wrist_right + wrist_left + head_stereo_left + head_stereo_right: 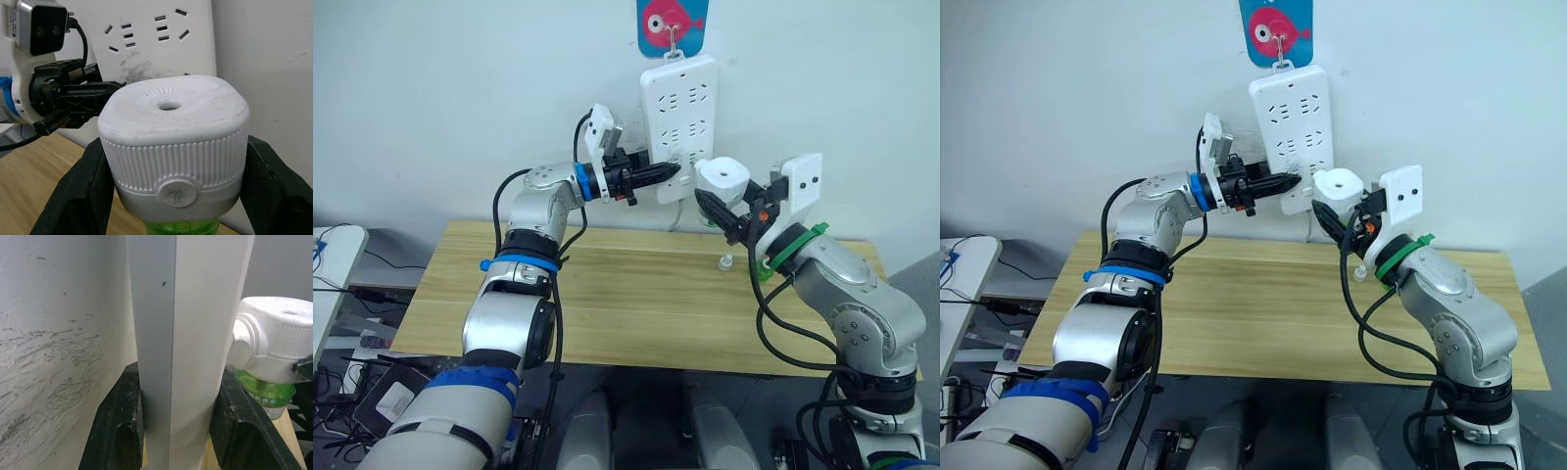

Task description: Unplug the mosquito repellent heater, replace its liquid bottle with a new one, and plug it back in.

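Left eye view has the power strip (678, 117) hanging on the wall, its lower edge pinched by the left gripper (668, 172). At its 4 o'clock, the mosquito repellent heater (722, 175) sits clamped in the right gripper (171, 196), green bottle (264, 392) fitted below. Judging by this, the heater is still plugged in, so unplugging likely comes next; whether the bottle is new I cannot tell.
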{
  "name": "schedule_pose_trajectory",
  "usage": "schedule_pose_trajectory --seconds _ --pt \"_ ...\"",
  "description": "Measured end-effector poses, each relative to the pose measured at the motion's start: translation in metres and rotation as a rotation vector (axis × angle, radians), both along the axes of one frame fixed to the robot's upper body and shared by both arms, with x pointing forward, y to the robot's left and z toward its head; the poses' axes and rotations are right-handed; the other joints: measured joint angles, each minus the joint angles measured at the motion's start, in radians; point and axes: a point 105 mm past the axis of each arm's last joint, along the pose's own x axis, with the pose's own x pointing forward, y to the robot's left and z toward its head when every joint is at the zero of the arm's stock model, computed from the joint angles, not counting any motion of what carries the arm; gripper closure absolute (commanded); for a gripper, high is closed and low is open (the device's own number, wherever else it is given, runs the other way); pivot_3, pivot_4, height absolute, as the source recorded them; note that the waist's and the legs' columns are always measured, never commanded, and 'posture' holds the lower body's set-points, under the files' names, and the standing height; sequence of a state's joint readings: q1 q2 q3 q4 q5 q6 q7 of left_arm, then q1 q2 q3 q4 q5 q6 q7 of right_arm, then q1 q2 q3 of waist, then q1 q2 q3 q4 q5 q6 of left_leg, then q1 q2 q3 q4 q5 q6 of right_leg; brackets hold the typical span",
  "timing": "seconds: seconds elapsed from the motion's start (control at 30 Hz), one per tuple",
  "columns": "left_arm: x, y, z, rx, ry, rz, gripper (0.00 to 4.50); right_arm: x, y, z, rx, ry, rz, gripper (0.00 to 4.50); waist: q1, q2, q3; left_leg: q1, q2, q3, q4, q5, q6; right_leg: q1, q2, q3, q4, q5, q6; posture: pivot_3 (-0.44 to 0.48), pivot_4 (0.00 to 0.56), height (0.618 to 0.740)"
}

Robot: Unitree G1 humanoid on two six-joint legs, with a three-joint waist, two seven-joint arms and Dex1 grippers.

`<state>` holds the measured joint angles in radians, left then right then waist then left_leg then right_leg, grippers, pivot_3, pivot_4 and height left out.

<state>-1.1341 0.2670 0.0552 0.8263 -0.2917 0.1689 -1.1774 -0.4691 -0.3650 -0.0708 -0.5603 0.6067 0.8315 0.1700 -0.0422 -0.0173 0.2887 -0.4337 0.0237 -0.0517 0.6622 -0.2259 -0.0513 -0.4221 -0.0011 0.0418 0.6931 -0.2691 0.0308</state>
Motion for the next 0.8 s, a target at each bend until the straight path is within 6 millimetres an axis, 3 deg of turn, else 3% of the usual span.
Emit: schedule_pose_trajectory --seconds 0.37,0.67,0.8 --pt "0.0 0.001 0.0 0.005 0.0 0.01 3.18 0.001 0.007 0.007 0.013 -0.02 0.001 1.47 0.0 0.0 0.0 0.0 0.001 0.0 0.0 0.0 0.0 0.0 0.0 0.0 0.001 0.0 0.0 -0.059 0.226 0.74" --pt "-0.001 0.0 0.002 0.007 -0.016 0.007 3.18 0.001 -0.003 -0.009 0.018 0.052 -0.024 1.47 0.001 0.0 0.0 0.0 0.001 0.0 0.0 0.0 0.0 0.0 0.0 0.0 0.001 0.0 0.0 -0.053 0.223 0.74" --pt "-0.001 0.0 0.002 0.007 -0.016 0.007 3.18 0.002 -0.004 -0.007 0.038 0.05 -0.032 1.47 0.001 0.0 0.0 0.0 0.001 0.0 0.0 0.0 0.0 -0.001 0.0 0.0 0.001 0.0 0.0 -0.048 0.221 0.74"
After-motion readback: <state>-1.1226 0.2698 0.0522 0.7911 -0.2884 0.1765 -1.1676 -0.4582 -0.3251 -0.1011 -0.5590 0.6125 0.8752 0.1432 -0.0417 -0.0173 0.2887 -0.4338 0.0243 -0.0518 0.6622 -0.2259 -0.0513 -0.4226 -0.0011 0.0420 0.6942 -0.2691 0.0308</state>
